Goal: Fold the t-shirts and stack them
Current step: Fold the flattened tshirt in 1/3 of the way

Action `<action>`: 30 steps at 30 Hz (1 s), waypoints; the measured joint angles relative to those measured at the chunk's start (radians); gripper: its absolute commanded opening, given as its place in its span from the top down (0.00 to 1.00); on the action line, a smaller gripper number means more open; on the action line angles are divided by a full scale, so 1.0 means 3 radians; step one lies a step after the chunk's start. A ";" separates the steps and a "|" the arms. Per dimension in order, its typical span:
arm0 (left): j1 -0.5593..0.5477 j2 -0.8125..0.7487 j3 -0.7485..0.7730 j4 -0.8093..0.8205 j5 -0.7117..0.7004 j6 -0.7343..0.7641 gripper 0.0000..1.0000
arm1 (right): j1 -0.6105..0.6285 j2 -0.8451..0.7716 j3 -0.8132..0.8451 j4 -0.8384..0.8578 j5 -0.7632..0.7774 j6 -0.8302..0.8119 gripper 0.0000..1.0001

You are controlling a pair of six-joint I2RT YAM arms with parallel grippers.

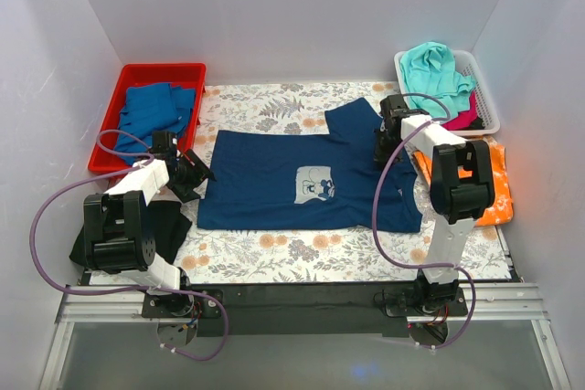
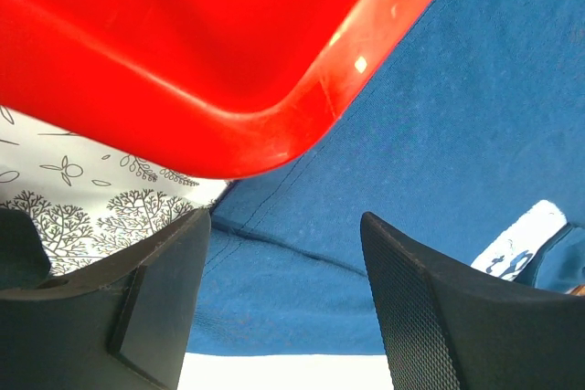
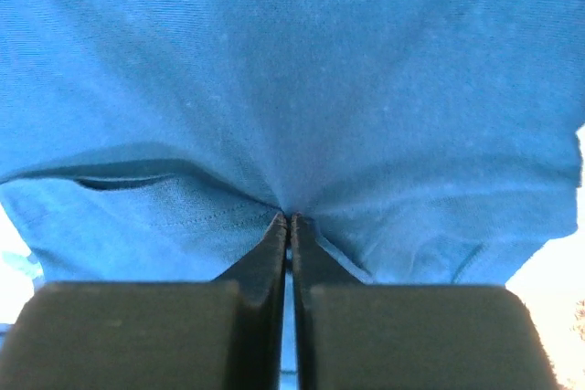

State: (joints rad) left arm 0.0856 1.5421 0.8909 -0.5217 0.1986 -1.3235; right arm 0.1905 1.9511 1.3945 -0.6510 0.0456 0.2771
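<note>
Right now one navy t-shirt (image 1: 274, 184) lies flat mid-table; I judge the first fold is starting. One red tray (image 1: 160, 68) holds blue shirts (image 1: 151, 109), one white basket (image 1: 489, 102) teal and pink. My right gripper (image 3: 290, 218) pinches the navy cloth; my left gripper (image 2: 285, 218) hangs open beside its edge, needing to grab next.

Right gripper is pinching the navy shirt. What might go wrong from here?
The right gripper holds only a thin pinch of the navy t-shirt, so cloth may slip out on lifting. The left gripper stands open beside the red bin and might knock it.
</note>
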 measured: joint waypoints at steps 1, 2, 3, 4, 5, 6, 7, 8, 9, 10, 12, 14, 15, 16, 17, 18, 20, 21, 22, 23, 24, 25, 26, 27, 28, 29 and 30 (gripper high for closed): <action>0.0000 0.0000 0.0000 0.0001 0.0001 0.0000 0.35 | 0.0000 -0.0032 -0.0001 -0.0011 0.0006 0.0008 0.86; 0.0001 0.0000 0.0000 0.0001 0.0001 -0.0001 0.35 | 0.0000 -0.0066 -0.0001 -0.0017 0.0014 0.0014 0.82; 0.0000 0.0000 -0.0001 0.0001 0.0001 -0.0001 0.35 | 0.0000 -0.0093 -0.0001 -0.0020 0.0017 0.0011 0.80; 0.0000 0.0000 -0.0001 0.0003 0.0001 0.0000 0.35 | 0.0000 -0.0118 -0.0001 -0.0023 0.0020 0.0014 0.79; 0.0000 0.0000 -0.0001 0.0003 0.0001 0.0000 0.35 | 0.0000 -0.0139 -0.0001 -0.0025 0.0023 0.0013 0.78; 0.0000 0.0000 -0.0001 0.0003 0.0001 0.0000 0.35 | -0.0001 -0.0150 -0.0001 -0.0027 0.0022 0.0014 0.78; 0.0000 0.0000 -0.0001 0.0004 0.0001 0.0000 0.35 | -0.0001 -0.0155 -0.0001 -0.0028 0.0018 0.0015 0.76; 0.0001 -0.0001 -0.0003 0.0004 0.0001 0.0000 0.35 | -0.0001 -0.0155 -0.0004 -0.0031 0.0013 0.0015 0.75; 0.0001 -0.0001 -0.0004 0.0006 0.0001 0.0000 0.35 | -0.0001 -0.0155 -0.0010 -0.0033 0.0013 0.0014 0.75; 0.0000 -0.0003 -0.0005 0.0008 0.0001 -0.0001 0.35 | -0.0001 -0.0155 -0.0017 -0.0042 0.0011 0.0015 0.75; 0.0001 -0.0004 -0.0008 0.0009 0.0001 0.0000 0.35 | 0.0000 -0.0155 -0.0045 -0.0043 0.0011 0.0014 0.75; 0.0001 -0.0004 -0.0008 0.0010 0.0001 0.0000 0.35 | 0.0000 -0.0155 -0.0079 -0.0045 0.0010 0.0014 0.76; 0.0000 -0.0004 -0.0009 0.0010 0.0001 -0.0001 0.35 | 0.0000 -0.0155 -0.0093 -0.0046 0.0011 0.0014 0.77; 0.0001 -0.0004 -0.0011 0.0011 0.0001 0.0000 0.35 | 0.0000 -0.0155 -0.0102 -0.0043 0.0011 0.0014 0.79; 0.0000 -0.0004 -0.0017 0.0014 0.0001 0.0000 0.35 | -0.0001 -0.0150 -0.0106 -0.0045 0.0013 0.0013 0.82; 0.0000 -0.0004 -0.0023 0.0015 0.0001 0.0000 0.35 | 0.0000 -0.0145 -0.0106 -0.0041 0.0014 0.0010 0.88; 0.0000 -0.0005 -0.0037 0.0018 0.0001 0.0000 0.35 | 0.0000 -0.0125 -0.0106 -0.0037 0.0015 0.0004 0.98; 0.0001 -0.0005 -0.0042 0.0017 0.0001 0.0000 0.35 | 0.0000 -0.0103 -0.0106 -0.0037 0.0014 0.0003 0.99; 0.0000 -0.0005 -0.0045 0.0015 0.0001 0.0000 0.35 | 0.0000 -0.0079 -0.0106 -0.0037 0.0014 0.0006 0.99; 0.0000 -0.0005 -0.0045 0.0017 0.0001 0.0000 0.35 | 0.0000 -0.0060 -0.0106 -0.0037 0.0014 0.0010 0.99; 0.0001 -0.0008 -0.0045 0.0018 0.0000 0.0000 0.35 | 0.0000 -0.0039 -0.0106 -0.0037 0.0014 0.0009 0.99; 0.0001 -0.0010 -0.0045 0.0017 0.0000 0.0000 0.35 | 0.0000 -0.0033 -0.0106 -0.0038 0.0014 0.0010 0.99; 0.0000 -0.0018 -0.0045 0.0017 0.0000 0.0000 0.35 | -0.0001 -0.0033 -0.0106 -0.0038 0.0015 0.0010 0.99; 0.0000 -0.0024 -0.0045 0.0018 0.0000 0.0000 0.35 | -0.0001 -0.0034 -0.0106 -0.0036 0.0019 0.0010 0.99; 0.0000 -0.0033 -0.0045 0.0017 0.0000 0.0000 0.35 | -0.0001 -0.0034 -0.0106 -0.0036 0.0023 0.0010 0.99; 0.0000 -0.0039 -0.0045 0.0018 0.0000 0.0000 0.35 | 0.0000 -0.0034 -0.0106 -0.0038 0.0024 0.0010 0.99; 0.0000 -0.0041 -0.0045 0.0019 0.0000 0.0000 0.35 | 0.0000 -0.0034 -0.0106 -0.0038 0.0025 0.0010 0.99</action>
State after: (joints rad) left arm 0.0856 1.5299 0.8776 -0.5159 0.1986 -1.3235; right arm 0.1905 1.9408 1.3628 -0.6624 0.0532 0.2802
